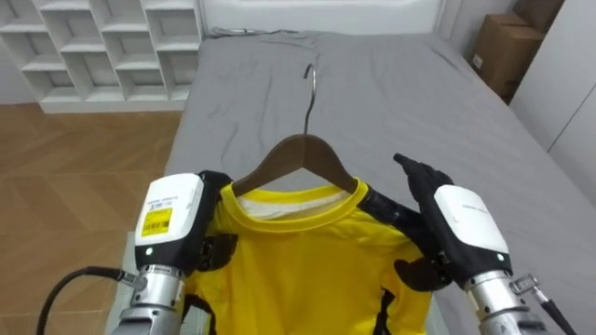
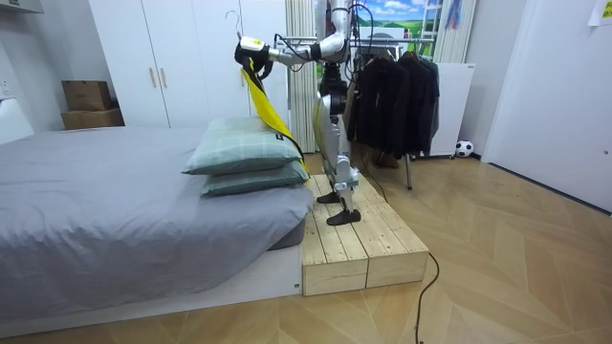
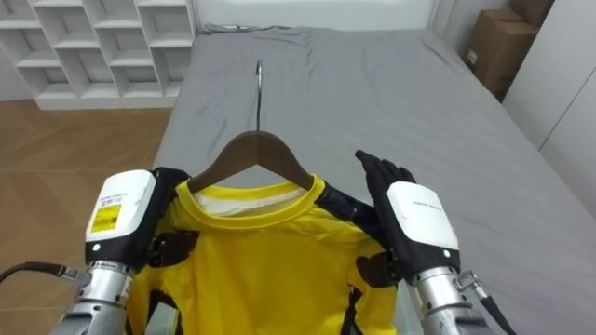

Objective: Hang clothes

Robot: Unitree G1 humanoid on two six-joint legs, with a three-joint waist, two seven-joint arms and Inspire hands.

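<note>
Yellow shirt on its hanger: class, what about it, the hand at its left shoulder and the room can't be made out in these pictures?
- Yellow shirt: lower part cut off by the eye views' bottom edge.
- Wooden hanger: arms hidden inside the shirt's shoulders, eye views.
- Left hand: its hold is hidden under its own back and the cloth, eye views.
- Dark garments on the rack: too small to tell apart, room view.

One yellow shirt (image 1: 307,270), one hanger (image 1: 300,156), two pillows (image 2: 241,145), one bed (image 2: 96,215), one ball (image 2: 464,148).
</note>
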